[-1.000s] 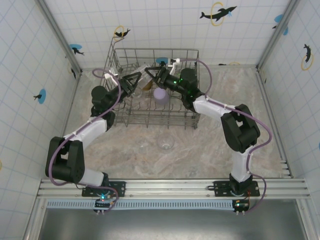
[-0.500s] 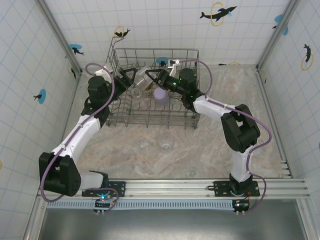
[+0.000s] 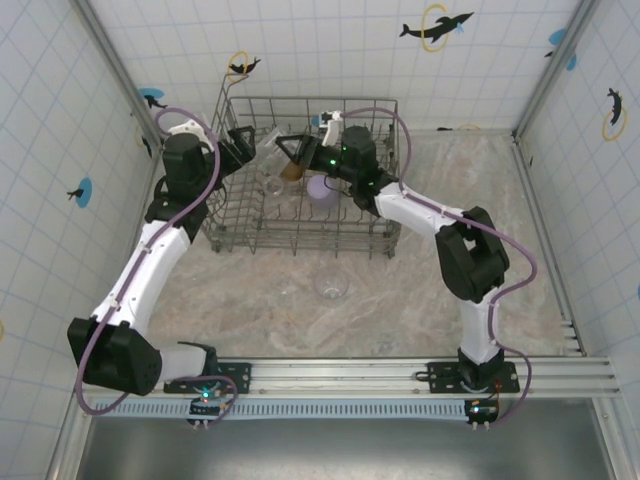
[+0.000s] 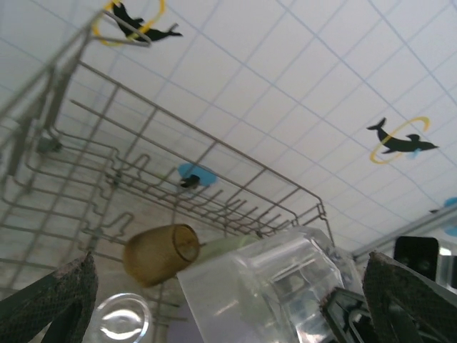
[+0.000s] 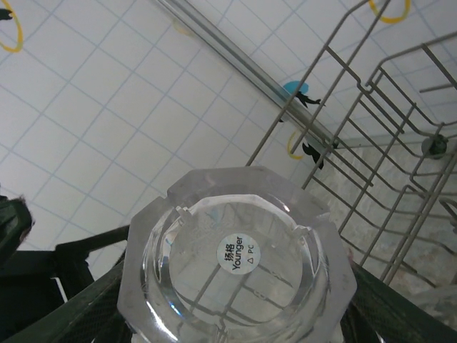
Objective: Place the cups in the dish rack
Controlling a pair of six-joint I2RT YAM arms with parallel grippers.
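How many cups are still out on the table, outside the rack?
1: a clear cup on the table just in front of the dish rack, between the arms. Faint glints beside it may be more clear cups; I cannot tell.

White tiled walls [image 3: 330, 50] enclose the marble-patterned bench [image 3: 540, 240] on three sides. On the back wall, a black dolphin [image 3: 425, 28] leaping through a yellow ring hangs beyond and to the right of the right claw [image 3: 285, 146]. A smaller ringed dolphin [image 3: 240, 66] sits straight beyond the left claw [image 3: 243, 145], with a blue-spot decal [image 3: 152, 98] off to that claw's left. Another blue spot [image 3: 82, 191] marks the left wall, nearer than the left claw, and a ringed dolphin [image 3: 613, 105] marks the right wall, well to the right of the right claw. Metal corner posts [image 3: 115, 65] rise at both rear corners. An aluminium rail [image 3: 340, 375] runs along the bench's near edge, well behind both claws.
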